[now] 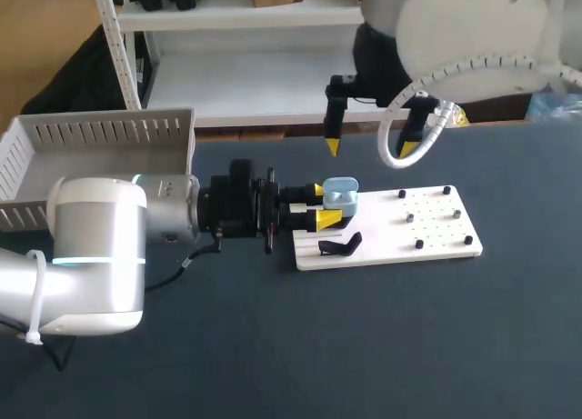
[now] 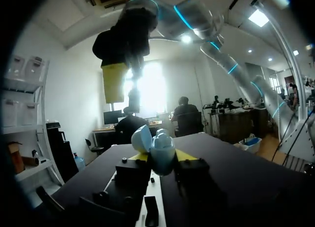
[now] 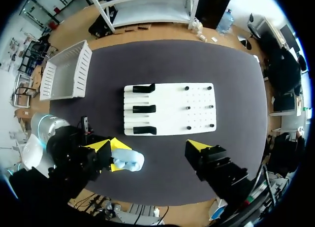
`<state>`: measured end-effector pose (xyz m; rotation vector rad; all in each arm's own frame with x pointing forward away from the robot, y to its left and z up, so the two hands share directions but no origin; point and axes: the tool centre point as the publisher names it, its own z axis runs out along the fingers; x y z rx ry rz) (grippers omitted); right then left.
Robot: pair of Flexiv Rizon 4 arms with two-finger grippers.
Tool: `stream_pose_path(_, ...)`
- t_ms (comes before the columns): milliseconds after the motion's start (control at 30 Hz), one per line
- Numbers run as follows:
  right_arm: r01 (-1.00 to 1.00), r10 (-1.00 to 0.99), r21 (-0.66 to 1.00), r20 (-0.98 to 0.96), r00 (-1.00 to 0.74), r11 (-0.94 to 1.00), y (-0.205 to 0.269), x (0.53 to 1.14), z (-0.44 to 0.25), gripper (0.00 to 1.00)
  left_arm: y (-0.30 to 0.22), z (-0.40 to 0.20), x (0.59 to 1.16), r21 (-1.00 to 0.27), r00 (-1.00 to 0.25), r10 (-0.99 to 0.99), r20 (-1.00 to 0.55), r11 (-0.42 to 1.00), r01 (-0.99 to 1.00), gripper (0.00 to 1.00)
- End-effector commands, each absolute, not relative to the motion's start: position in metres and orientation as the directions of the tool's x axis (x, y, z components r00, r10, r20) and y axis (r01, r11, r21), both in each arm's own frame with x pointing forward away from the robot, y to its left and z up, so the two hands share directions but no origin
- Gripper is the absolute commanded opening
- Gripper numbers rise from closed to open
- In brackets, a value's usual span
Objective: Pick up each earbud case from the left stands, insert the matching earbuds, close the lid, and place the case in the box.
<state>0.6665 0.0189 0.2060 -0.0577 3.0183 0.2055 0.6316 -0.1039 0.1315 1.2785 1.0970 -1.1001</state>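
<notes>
Under everything, the dark table (image 1: 273, 346). At its far left, the white slatted box (image 1: 100, 133), the place for finished cases. Right of the middle, the white board (image 1: 436, 228), with 3 black stands (image 3: 144, 109) in a column on its left part and 6 small dark empty pegs in 2 columns on its right part.

Coming in from the left, the left gripper (image 1: 322, 205), clamped from 2 sides on the light blue earbud case (image 1: 341, 196). Held lifted at the left end of the board, over it or just beside it; cannot tell which. Lid (image 2: 141, 138) open and tilted back, mouth of the case facing up.

Hanging above the case and a little beyond it, the right gripper (image 1: 371, 148), spread wide, with nothing between the yellow tips.

Most likely the lid-closing step: case off its stand and opened, both earbuds already in it.

Called for next, probably: bringing the right gripper down onto the open case to close the lid. Called for from the left gripper: a steady, level hold, to keep the case still while the lid is closed.
</notes>
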Motion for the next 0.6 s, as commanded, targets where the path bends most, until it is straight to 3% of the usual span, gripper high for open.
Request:
stream_pose_path(33, -0.029, -0.014, 0.140, -0.108, -0.994, 0.990, 0.014, 0.675, 0.195, 1.00, -0.104, 0.131, 0.630, 0.151, 0.151, -0.002, -0.989, 0.002, 0.989, 0.00)
stream_pose_path(600, -0.033, -0.033, 0.146, 0.000, -0.999, 0.989, 0.006, 0.653, 0.167, 1.00, -0.104, 0.131, 0.630, 0.151, 0.151, -0.002, -0.989, 0.002, 0.989, 0.00)
